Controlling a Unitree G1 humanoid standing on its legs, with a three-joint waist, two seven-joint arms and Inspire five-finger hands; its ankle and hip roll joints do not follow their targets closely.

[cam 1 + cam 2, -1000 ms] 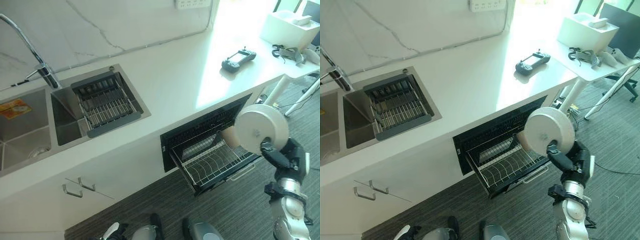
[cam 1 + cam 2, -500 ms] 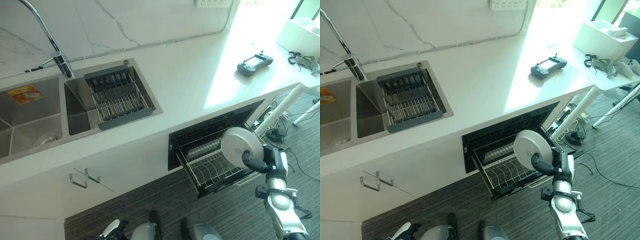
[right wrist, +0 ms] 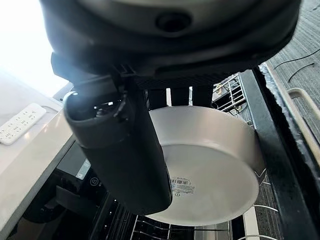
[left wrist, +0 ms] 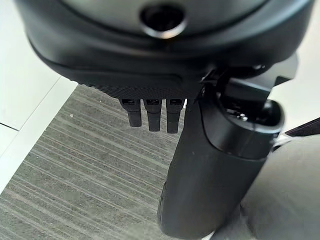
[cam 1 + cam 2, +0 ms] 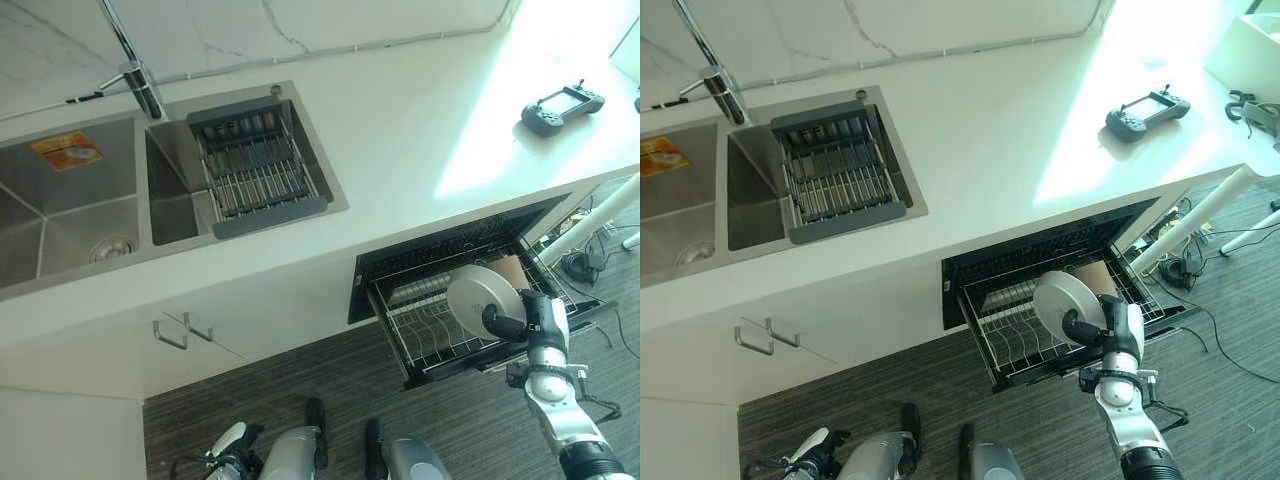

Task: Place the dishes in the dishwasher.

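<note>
The white plate [image 5: 1064, 298] stands on edge over the pulled-out wire rack [image 5: 1015, 335] of the open dishwasher [image 5: 1060, 250], pinched at its rim by the right hand [image 5: 1102, 328], thumb on the underside and fingers behind it. A brown object [image 5: 1095, 279] sits in the rack just behind the plate. Above the dishwasher, the desk [image 5: 980, 150] carries a black controller [image 5: 1147, 108]. Just left of the dishwasher lies the sink [image 5: 700, 200] with its drying basket [image 5: 835, 175]. The left hand [image 4: 152, 112] hangs above the carpet with straight fingers.

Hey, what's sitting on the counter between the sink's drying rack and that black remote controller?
Nothing. In the left eye view the white counter runs bare from the drying rack to the controller.
</note>
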